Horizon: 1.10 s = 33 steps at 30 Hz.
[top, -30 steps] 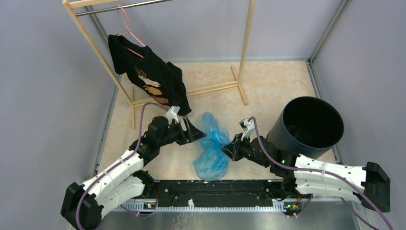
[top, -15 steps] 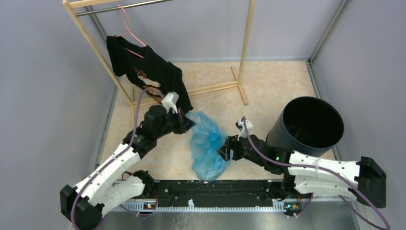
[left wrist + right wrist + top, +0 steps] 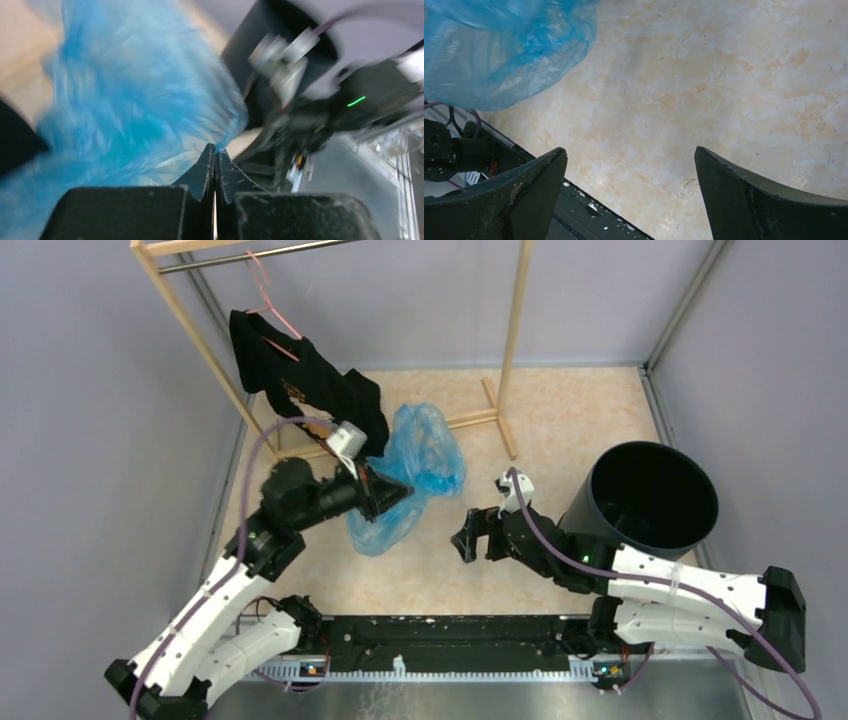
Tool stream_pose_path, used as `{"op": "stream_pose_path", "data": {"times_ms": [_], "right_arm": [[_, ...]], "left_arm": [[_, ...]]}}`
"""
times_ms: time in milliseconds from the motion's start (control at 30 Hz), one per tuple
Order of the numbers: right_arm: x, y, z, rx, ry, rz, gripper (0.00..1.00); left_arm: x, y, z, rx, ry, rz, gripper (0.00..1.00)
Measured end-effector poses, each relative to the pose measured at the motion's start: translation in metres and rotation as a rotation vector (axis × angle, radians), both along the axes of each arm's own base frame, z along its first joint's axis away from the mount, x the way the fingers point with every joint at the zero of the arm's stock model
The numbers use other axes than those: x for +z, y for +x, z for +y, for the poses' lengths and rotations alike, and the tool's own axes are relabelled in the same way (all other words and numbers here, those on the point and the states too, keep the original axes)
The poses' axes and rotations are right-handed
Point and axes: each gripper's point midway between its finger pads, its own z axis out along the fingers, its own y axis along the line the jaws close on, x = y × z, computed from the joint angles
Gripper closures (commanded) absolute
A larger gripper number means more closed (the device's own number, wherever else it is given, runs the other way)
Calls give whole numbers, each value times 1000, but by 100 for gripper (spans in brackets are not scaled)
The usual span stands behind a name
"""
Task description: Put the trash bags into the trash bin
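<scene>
**Light, limp, slippery load**

My left jaws clench a fold of the blue bag (image 3: 415, 465), which hangs over the desk (image 3: 560, 410), well apart from the bin (image 3: 690, 480). My right jaws gape, empty. The film looks flimsy, so bunched folds should grip best.

No text, label, brand or number could be read anywhere; the pale print on the black shirt (image 3: 310, 390), at ten o'clock overhead, stayed illegible.
</scene>
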Motion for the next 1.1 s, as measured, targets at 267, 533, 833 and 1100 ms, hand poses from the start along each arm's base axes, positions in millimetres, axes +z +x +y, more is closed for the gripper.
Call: {"op": "stream_pose_path", "data": {"times_ms": [267,533,833,1100], "right_arm": [[7,0,-8,-12,6,-21,2],[-2,11,2,5,-44,-67,5],[1,13,12,115,-127,-101,1],[70,50,13,208,-12,-158,1]], "left_arm": [[-212,-45,31,73,220,549,100],[-136,-39,45,164,63,350,100],[-67,-27,54,209,50,158,100],[-81,-21,49,162,183,149,100]]}}
